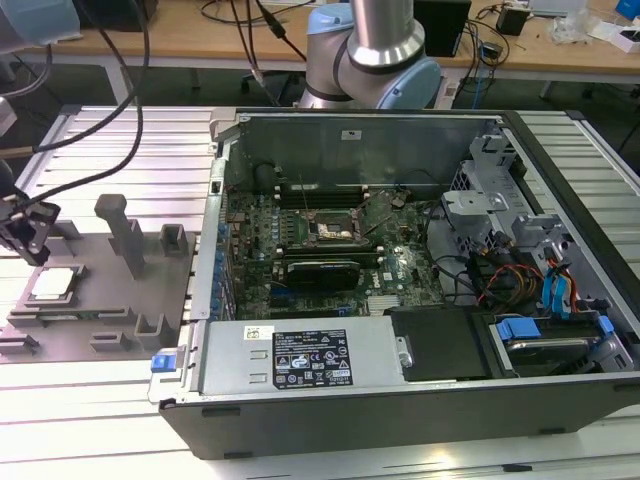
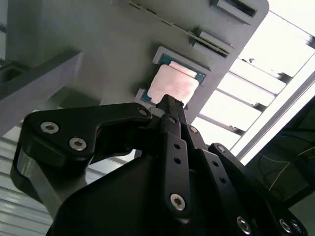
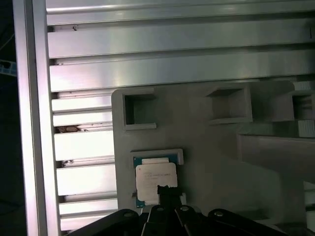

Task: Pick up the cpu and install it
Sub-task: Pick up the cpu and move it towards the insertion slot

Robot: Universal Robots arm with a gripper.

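Presently black gripper (image 2: 170, 103), jaws closed together and empty, over small silvery square cpu (image 3: 153, 178) (seated in grey plastic tray (image 1: 90, 250)).

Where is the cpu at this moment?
The cpu lies flat in its recess on the grey tray, at the exterior view's left, outside the computer case; the tool hangs close above it.

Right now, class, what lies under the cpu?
A shallow pocket in the grey tray; its raised rim shows around the cpu. The pocket's floor is covered by the cpu, so it cannot be seen.
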